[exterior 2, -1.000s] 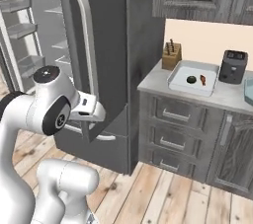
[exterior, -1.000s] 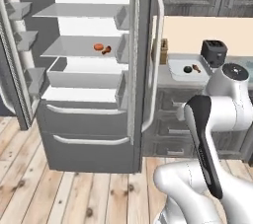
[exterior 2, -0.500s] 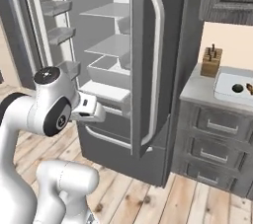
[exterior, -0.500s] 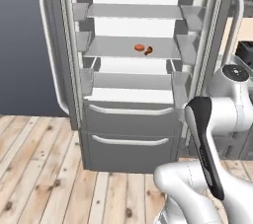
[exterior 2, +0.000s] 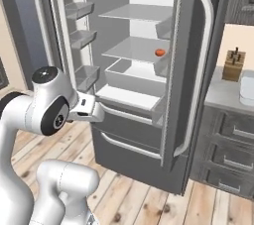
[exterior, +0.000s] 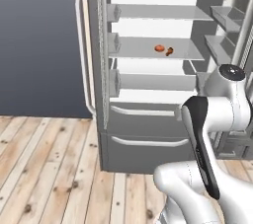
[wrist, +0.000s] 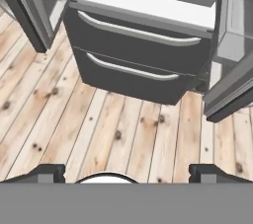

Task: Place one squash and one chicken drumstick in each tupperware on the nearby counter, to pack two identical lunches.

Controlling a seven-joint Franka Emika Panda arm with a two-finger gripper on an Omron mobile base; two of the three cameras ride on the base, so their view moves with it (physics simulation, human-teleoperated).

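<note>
Both base cameras have swung since half a second ago, so the whole scene shifts: the open fridge [exterior: 148, 70] now sits closer and larger, and in the right base view the bench [exterior 2: 233, 95] has slid to the right edge. Nothing on the shelves has moved on its own.

No brand, label or writing can be read anywhere.

An orange-red squash [exterior: 159, 48] lies on the middle fridge shelf, with a drumstick [exterior: 169, 51] just beside it on its right. From the right base view the squash [exterior 2: 159, 52] peeks past the door's edge and the drumstick cannot be made out. Both are small and their detail is blurred.

A knife block [exterior 2: 233, 65] stands on the bench, and a white container [exterior 2: 247, 90] beside it is cut off by the frame, so its contents are hidden.

In the hand view the pincer [wrist: 126, 172] points down at the wooden floor [wrist: 99, 129] before the lower fridge drawers [wrist: 133, 50]; its fingertips [wrist: 47, 172] stand wide apart, released, with nothing between them.
</note>
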